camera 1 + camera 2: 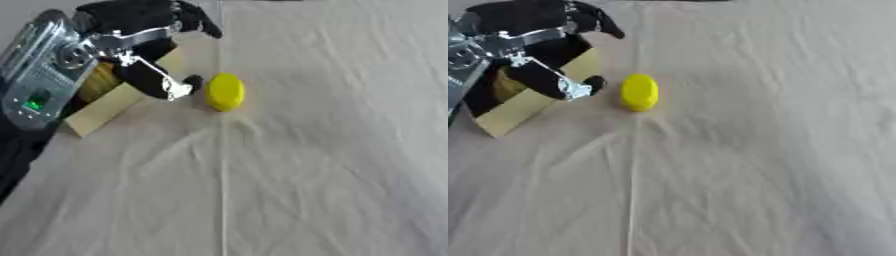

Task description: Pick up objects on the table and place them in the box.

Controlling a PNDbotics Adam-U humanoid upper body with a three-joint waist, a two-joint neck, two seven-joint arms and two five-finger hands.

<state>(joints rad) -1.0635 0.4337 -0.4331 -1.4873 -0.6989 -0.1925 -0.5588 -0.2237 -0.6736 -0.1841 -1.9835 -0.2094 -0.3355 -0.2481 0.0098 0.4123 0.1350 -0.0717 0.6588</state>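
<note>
In the left eye view, the black and silver left hand (144, 45) hangs over the tan cardboard box (114, 100) at the upper left. Its fingers (157, 80) curl down and hold nothing. The round yellow plastic thing (225, 91) lies on the desk with the cream cloth (306, 165), just beside one fingertip.

In the right eye view, something yellow (506, 85) shows inside the box, under the hand.

One round yellow disc-shaped object (226, 92) lies on the cream cloth-covered table (332, 165). One tan cardboard box (109, 103) stands there. One black and silver robot hand (144, 55) shows.
</note>
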